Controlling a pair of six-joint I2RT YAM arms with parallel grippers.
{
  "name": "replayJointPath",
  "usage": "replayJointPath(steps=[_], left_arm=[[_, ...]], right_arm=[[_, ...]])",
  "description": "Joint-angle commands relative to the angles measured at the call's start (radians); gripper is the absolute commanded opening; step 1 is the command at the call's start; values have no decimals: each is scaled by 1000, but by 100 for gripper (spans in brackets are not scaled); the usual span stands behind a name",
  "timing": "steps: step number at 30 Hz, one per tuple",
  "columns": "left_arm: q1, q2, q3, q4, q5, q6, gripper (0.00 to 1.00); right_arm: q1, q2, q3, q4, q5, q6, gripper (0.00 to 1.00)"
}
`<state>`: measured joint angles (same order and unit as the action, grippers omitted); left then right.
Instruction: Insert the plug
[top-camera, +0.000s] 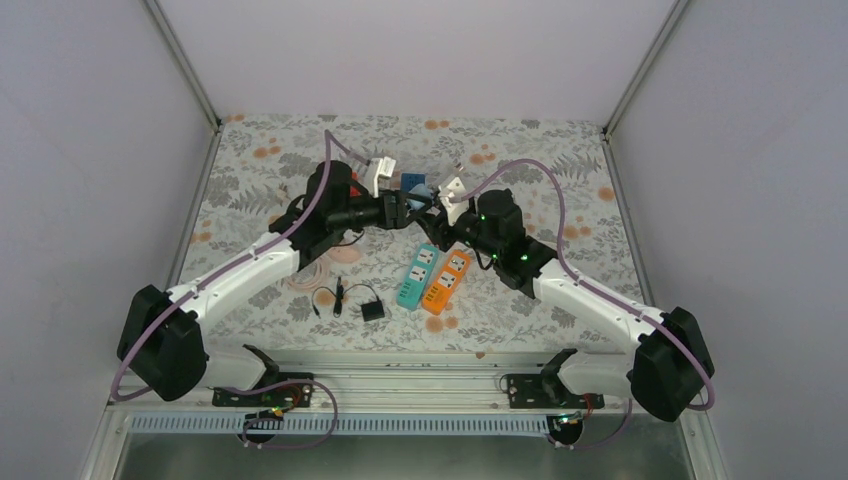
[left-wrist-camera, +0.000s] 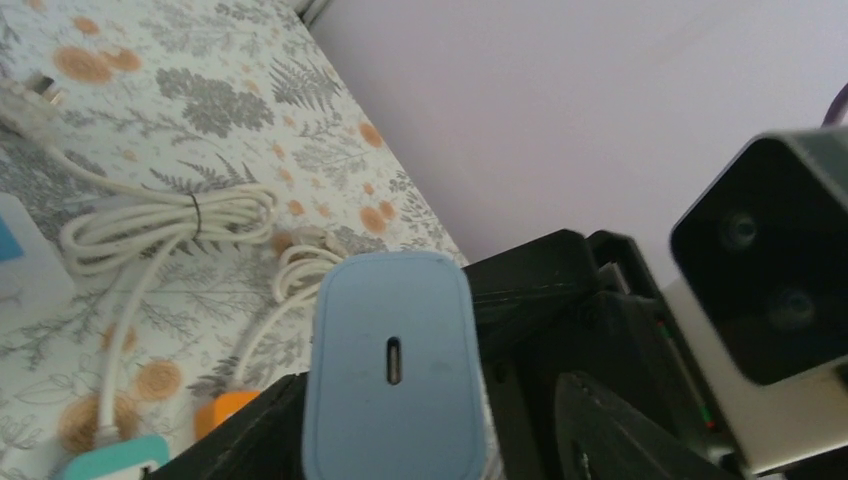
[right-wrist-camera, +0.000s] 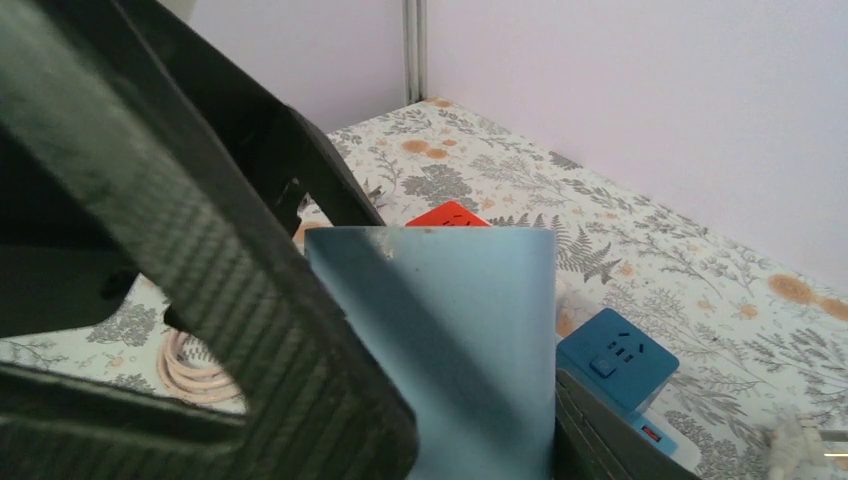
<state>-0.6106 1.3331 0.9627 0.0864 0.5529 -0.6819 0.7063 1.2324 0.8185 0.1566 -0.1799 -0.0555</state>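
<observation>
The plug (right-wrist-camera: 450, 340) is pinched between the fingers of the right gripper (right-wrist-camera: 465, 420), above the table (top-camera: 590, 200). It also lies within the left gripper (left-wrist-camera: 410, 445), whose grip I cannot tell. The plug is a pale blue block with one small slot on its end.

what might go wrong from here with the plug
1. The charger sits in mid-air between the left gripper and right gripper; a mistimed release could drop it.
2. The two grippers crowd together, so they may clash.
3. The coiled white cable lies loose near the teal strip and might snag.
</observation>
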Motion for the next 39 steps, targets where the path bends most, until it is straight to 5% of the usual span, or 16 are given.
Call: replayJointPath(steps=[1,4,12,17,19,25,30,39], left_arm=[[11,6,69,-66,33,75,64],[22,25,108,-115,42,126,64],[41,57,137,-160,72,163,33],[40,60,106,-143,-12,206,29],[37,49,73,-134,-99,237,29],[-50,31,-52,-65,-434,303,28],[-156,88,-83,-25,-555,234,28],[-300,239,-12,-28,-650,197,28]], right_arm=[[5,-18,-7,42,37,-55,41],[5,-16,-7,43,24,-60,41],[7,-18,-6,32,4,-55,44],[7,1,52,-67,105,93,82],[7,-8,45,-96,112,207,89],[5,-154,-163,-126,213,559,89],[-22,-233,-200,-406,447,847,87],[-46,-350,-145,-609,480,903,86]])
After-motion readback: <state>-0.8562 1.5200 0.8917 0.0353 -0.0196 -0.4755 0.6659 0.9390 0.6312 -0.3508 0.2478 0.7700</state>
